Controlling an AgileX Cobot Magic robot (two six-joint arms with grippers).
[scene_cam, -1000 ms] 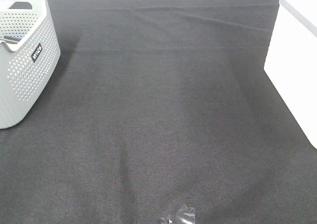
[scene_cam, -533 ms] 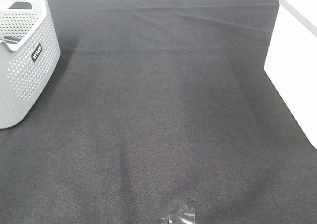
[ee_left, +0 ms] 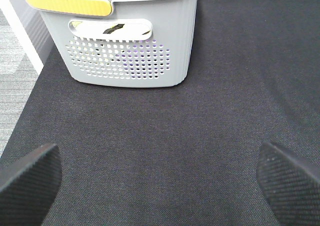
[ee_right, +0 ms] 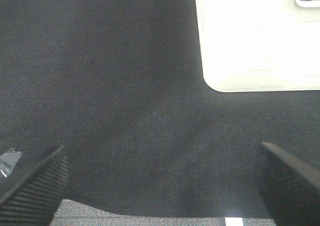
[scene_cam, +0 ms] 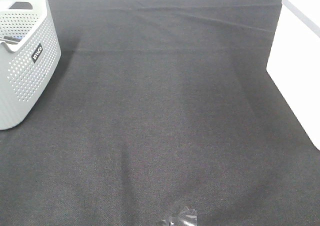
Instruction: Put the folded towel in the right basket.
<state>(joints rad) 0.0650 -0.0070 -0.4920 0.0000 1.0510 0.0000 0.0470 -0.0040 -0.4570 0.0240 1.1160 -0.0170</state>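
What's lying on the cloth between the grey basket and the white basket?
Only bare black cloth lies between the grey basket and the white basket, shown in the exterior high view; no towel there.

2 baskets: 1 grey [scene_cam: 25, 61], 1 white [scene_cam: 297, 61]; 1 black cloth [scene_cam: 165, 126].

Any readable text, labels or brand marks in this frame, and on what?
Grey basket: a small dark label with white lettering on its side, too small and blurred to read.
White basket: no text visible.
Black cloth: none.
Wrist views: none.
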